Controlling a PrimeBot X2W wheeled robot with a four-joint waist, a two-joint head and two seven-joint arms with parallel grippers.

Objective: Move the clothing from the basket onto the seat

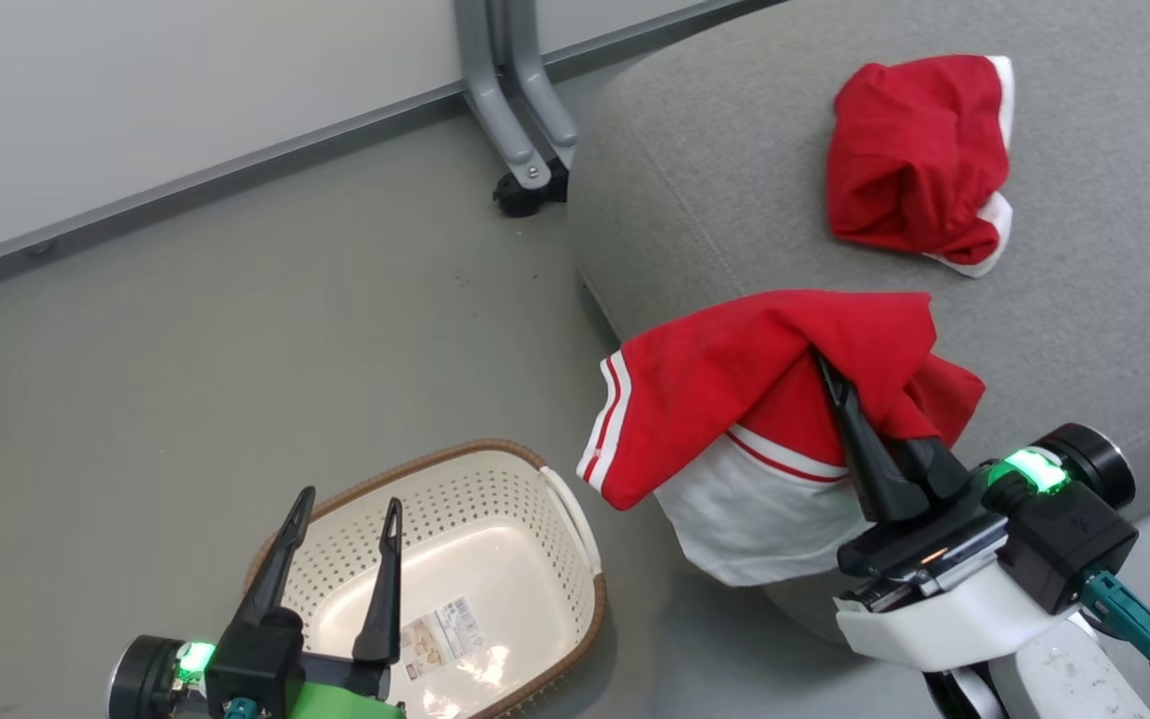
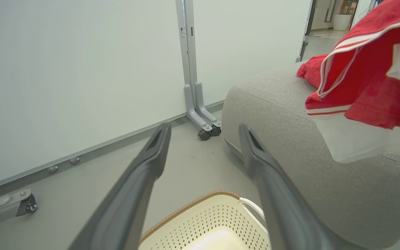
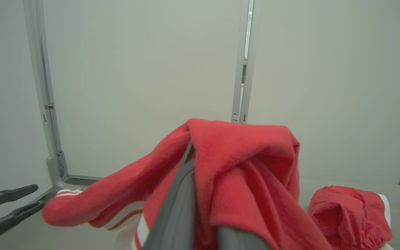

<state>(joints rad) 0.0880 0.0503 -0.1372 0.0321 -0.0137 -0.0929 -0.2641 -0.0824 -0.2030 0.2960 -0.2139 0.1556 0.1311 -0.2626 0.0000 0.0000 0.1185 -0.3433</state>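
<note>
1. Now, the seat (image 1: 1084, 330) already carries one crumpled red garment (image 1: 919, 160), lying well in from its edges.
2. The second red garment (image 1: 735, 389) hangs over the seat's edge nearest the basket, its white lining drooping past that edge. This looks like the carry of the last piece.
3. The basket (image 1: 465, 499) stands on the floor beside the seat, its bottom bare but for a label.
4. The right end effector (image 1: 835, 384) is pressed together, pinching the hanging garment. Next, I judge, it must travel further in over the seat, lower and release.
5. The left end effector (image 1: 350, 497) is spread above the basket, holding nothing.
</note>
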